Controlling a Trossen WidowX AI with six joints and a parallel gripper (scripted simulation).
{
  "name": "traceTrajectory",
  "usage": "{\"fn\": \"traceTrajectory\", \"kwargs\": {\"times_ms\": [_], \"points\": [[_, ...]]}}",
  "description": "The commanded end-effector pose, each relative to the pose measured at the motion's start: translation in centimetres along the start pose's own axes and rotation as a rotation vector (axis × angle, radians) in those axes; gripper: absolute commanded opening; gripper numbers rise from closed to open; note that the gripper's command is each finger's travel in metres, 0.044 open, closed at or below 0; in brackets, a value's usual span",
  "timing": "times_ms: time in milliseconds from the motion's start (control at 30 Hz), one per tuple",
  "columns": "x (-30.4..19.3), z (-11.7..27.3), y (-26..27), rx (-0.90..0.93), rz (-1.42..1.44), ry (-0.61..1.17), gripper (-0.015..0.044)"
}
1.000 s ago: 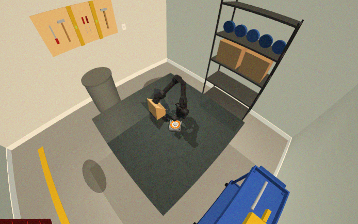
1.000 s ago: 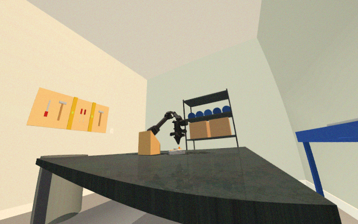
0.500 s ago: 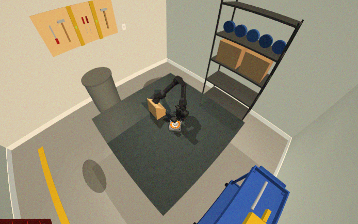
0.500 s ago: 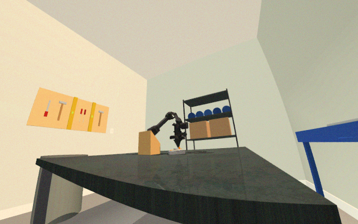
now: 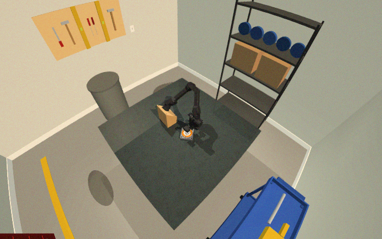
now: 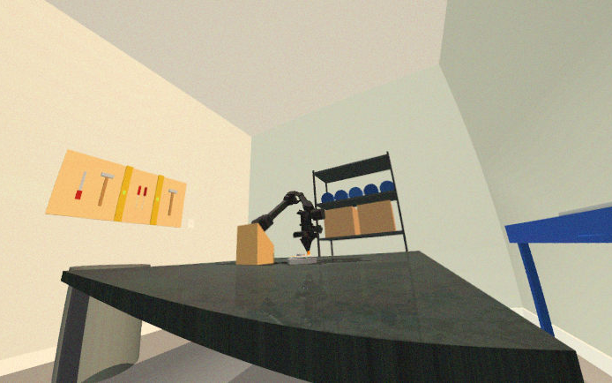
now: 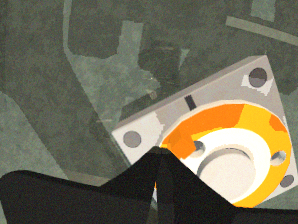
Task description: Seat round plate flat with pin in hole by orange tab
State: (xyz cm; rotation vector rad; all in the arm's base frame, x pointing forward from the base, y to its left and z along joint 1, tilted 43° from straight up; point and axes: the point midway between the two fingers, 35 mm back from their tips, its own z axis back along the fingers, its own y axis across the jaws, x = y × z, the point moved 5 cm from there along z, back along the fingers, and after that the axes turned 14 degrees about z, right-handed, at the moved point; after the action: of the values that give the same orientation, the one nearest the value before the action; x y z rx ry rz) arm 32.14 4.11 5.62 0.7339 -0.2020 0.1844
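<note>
The round plate (image 7: 256, 141) (image 5: 184, 134), with an orange and yellow rim and white middle, sits around the pale post (image 7: 227, 176) on the grey square base (image 7: 225, 86) (image 6: 302, 260). Its orange tab (image 7: 181, 145) (image 6: 308, 252) stands up at the rim, beside a hole (image 7: 198, 148). My gripper (image 7: 158, 153) (image 6: 308, 251) is shut and empty, pointing down, with its tips low beside the tab; whether they touch is hard to tell. The pin cannot be made out. The fingers hide the plate's near rim in the wrist view.
The base has dark round recesses near its corners and a dark mark (image 7: 190, 102) by one edge. The arm's wooden mounting block (image 5: 166, 117) (image 6: 254, 244) stands beside the base on the dark table (image 5: 169, 178) (image 6: 299, 295). A shelf rack stands beyond the table.
</note>
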Motion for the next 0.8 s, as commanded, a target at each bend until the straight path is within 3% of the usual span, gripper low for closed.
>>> {"fn": "traceTrajectory", "kwargs": {"times_ms": [0, 767], "points": [[0.4, -0.3, -0.5, 0.001, -0.004, 0.007, 0.0], [1.4, -0.2, -1.6, 0.001, -0.003, 0.007, 0.0]]}}
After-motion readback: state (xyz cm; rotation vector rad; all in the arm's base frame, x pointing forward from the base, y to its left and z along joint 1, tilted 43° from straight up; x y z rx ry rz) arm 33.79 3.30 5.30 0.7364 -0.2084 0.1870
